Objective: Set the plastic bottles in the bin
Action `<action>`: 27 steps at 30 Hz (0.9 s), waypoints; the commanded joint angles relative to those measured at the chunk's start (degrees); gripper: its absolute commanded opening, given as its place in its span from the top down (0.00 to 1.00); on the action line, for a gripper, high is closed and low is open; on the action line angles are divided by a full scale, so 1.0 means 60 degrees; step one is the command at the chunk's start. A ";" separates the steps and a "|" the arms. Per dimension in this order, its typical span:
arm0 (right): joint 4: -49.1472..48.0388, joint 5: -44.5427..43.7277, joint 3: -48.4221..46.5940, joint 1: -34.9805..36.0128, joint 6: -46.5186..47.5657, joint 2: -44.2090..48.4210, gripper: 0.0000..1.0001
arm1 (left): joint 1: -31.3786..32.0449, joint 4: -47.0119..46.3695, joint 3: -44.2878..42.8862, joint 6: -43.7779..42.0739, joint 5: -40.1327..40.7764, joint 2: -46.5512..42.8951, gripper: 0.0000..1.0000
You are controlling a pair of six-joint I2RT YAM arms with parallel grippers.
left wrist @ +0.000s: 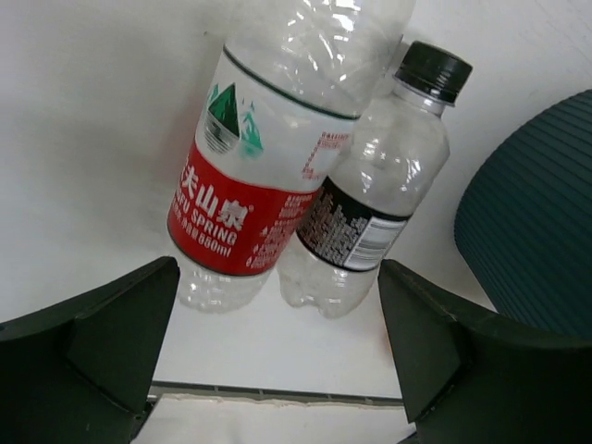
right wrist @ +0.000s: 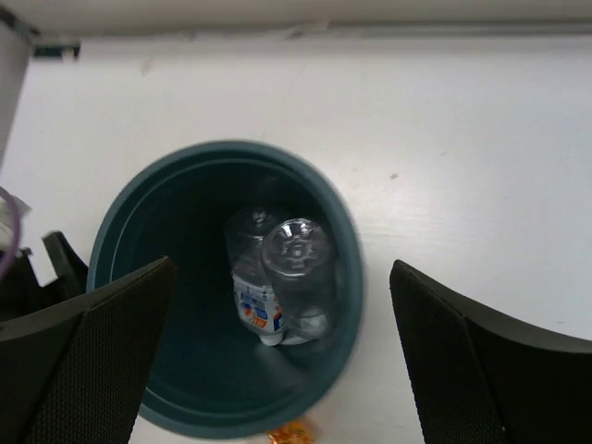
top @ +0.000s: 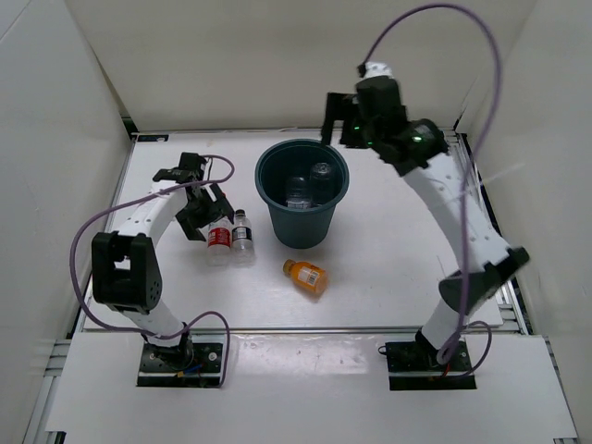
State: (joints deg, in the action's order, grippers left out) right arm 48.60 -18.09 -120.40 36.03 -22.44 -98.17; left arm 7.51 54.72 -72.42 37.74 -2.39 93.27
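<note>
The dark teal bin (top: 263, 182) stands mid-table. Inside it lie a plain clear bottle (right wrist: 301, 264) and a blue-and-white-label bottle (right wrist: 252, 310). My right gripper (right wrist: 282, 356) hangs open above the bin's far right rim (right wrist: 120, 231), holding nothing. Left of the bin, the red-label bottle (left wrist: 245, 185) and the black-capped dark-label bottle (left wrist: 370, 208) lie side by side on the table. My left gripper (left wrist: 277, 356) hovers open above them, touching neither. The short orange bottle (top: 305, 276) lies in front of the bin.
White walls enclose the table on three sides. The bin's ribbed wall (left wrist: 536, 250) is close to the right of the two lying bottles. A table seam runs well in front of the left gripper.
</note>
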 commanded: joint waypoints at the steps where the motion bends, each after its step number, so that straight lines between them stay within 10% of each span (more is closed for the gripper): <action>1: -0.0162 -0.0677 0.0201 -0.0292 0.0502 0.1639 0.00 | 0.0008 -0.0652 -0.0205 -0.0662 0.0046 0.0099 0.00; 13: 0.1715 -0.0501 0.0130 -0.0292 0.0502 0.2314 0.00 | 0.0008 -0.0609 -0.1129 -0.1324 0.1453 0.2544 0.00; 21: 0.2081 -0.0311 -0.0046 -0.0292 0.0326 0.2226 0.00 | 0.0008 -0.0435 -0.0586 -0.0829 0.2344 0.1773 0.52; 27: 0.2358 -0.0223 -0.0134 -0.0292 0.0238 0.2226 0.00 | 0.0681 0.1074 -0.3144 0.0535 0.3943 -0.0264 0.50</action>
State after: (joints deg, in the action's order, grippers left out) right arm 61.80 -19.64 -119.48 34.15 -20.82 -85.43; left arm 8.95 58.26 -80.77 35.94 14.20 102.04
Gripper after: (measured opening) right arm 0.998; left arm 0.597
